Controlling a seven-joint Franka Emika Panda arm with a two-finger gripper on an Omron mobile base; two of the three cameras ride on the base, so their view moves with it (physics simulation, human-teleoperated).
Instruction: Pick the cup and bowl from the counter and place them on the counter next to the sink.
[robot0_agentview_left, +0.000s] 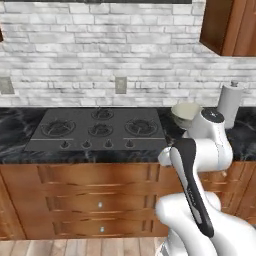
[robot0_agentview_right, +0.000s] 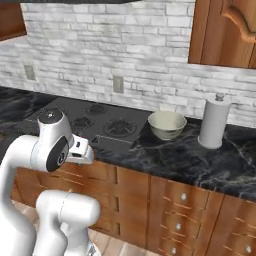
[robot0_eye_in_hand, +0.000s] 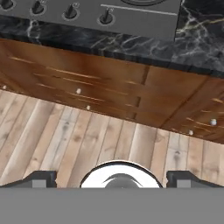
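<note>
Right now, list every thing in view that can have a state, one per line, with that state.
bowl: upright on the counter, empty as far as shows, untouched.
grey cylinder with a knob: upright on the counter, right of the bowl, apart from it.
hand: open, holding nothing, pointed down at the floor before the cabinets.
cabinet drawers: closed.
stove burners: no flame showing.

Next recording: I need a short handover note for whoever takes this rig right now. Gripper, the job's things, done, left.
Gripper: open, empty, looking down at the wooden floor and cabinet fronts.
Bowl: on the black marble counter, just right of the stovetop, left of the tall grey cylinder with a knob. Untouched.
Cup and sink: not spotted from here.
Done: nothing.
Left: pick the bowl and cup, set both beside the sink.
</note>
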